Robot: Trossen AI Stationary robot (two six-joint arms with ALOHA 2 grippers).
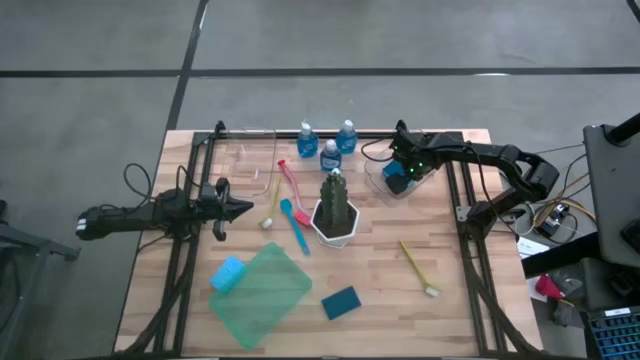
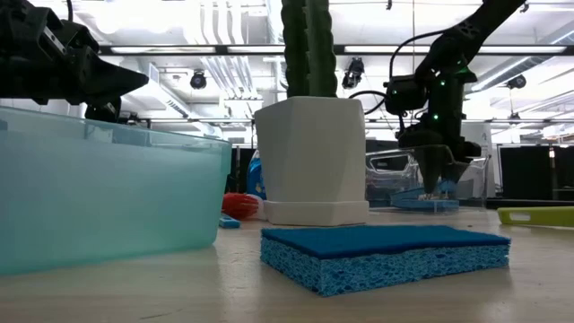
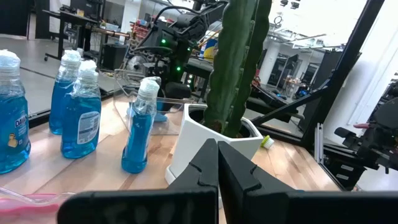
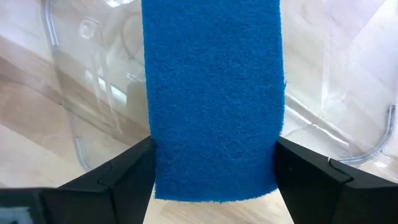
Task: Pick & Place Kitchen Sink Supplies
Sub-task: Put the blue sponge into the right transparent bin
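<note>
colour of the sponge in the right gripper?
Deep blue. The sponge sits between the right gripper fingers over a clear bin; right wrist view shows it best.

The cactus pot [image 1: 336,222] stands mid-table, with three bottles [image 1: 331,154] behind it and two brushes [image 1: 292,190] just to its left; a third brush [image 1: 419,268] lies well to its right, nearer the front. At front left a sponge [image 1: 228,273] lies at the edge of the green bin, and another sponge [image 1: 340,302] lies just right of that bin. The right gripper [image 1: 399,178] is behind and to the right of the pot, over a clear bin [image 1: 377,180], with a sponge [image 4: 212,93] between its fingers, while the left gripper [image 1: 240,208] hangs left of the brushes.
</note>
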